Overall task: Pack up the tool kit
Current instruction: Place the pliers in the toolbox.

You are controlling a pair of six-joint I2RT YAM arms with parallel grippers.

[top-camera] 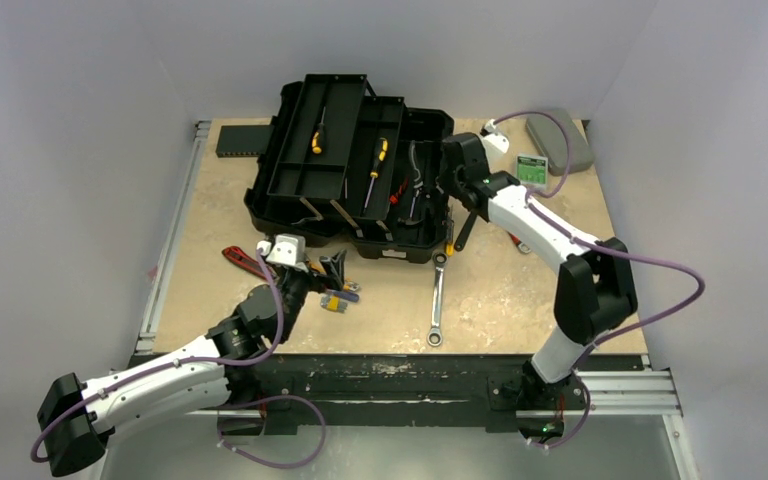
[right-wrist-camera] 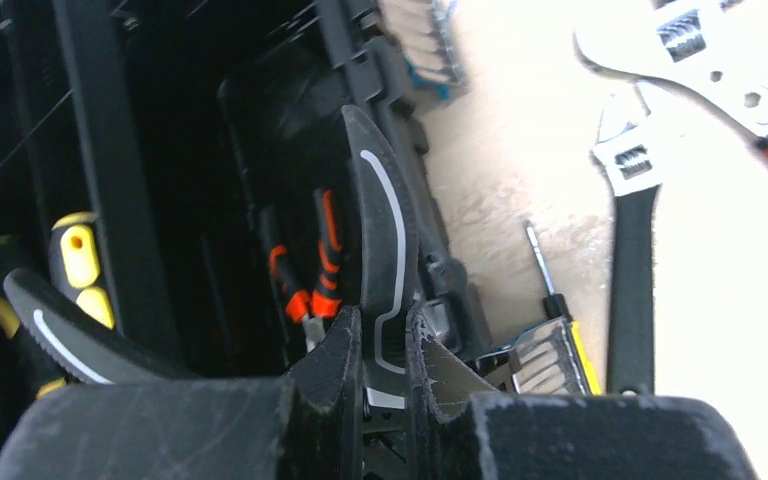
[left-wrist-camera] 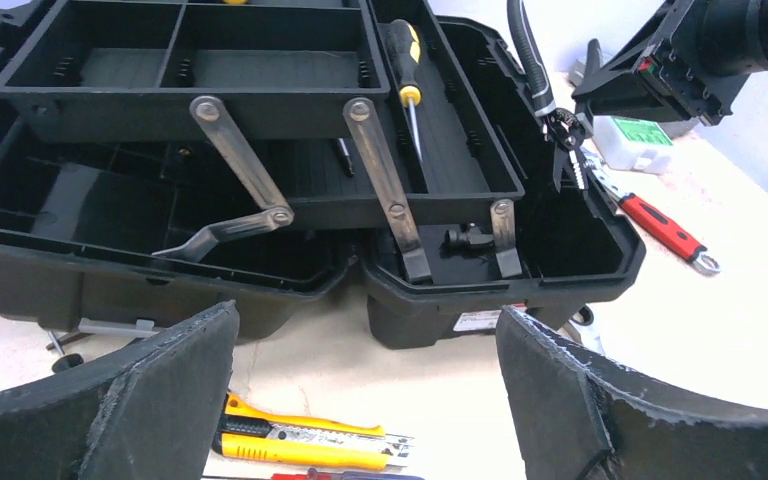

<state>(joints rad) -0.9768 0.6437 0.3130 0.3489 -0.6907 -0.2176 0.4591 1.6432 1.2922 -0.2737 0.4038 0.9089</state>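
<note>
The black toolbox (top-camera: 400, 240) stands open at the back middle, its cantilever trays (left-wrist-camera: 260, 70) swung out with yellow-handled screwdrivers (top-camera: 378, 155) in them. My right gripper (top-camera: 447, 185) hangs over the box's right section, shut (right-wrist-camera: 383, 325) on one black, grey-striped handle of a pair of pliers (right-wrist-camera: 385, 230). The pliers' head (left-wrist-camera: 563, 135) points down into the box. My left gripper (top-camera: 332, 272) is open (left-wrist-camera: 367, 315) just in front of the box. It is well above a yellow utility knife (left-wrist-camera: 300, 440) and holds nothing.
A ratchet wrench (top-camera: 438, 300) lies in front of the box and red-handled pliers (top-camera: 242, 260) lie at the left. A red-handled adjustable wrench (left-wrist-camera: 660, 225) and a black wrench (right-wrist-camera: 630, 280) lie right of the box. A grey case (top-camera: 560, 140) and a green-labelled box (top-camera: 532, 168) sit at the back right.
</note>
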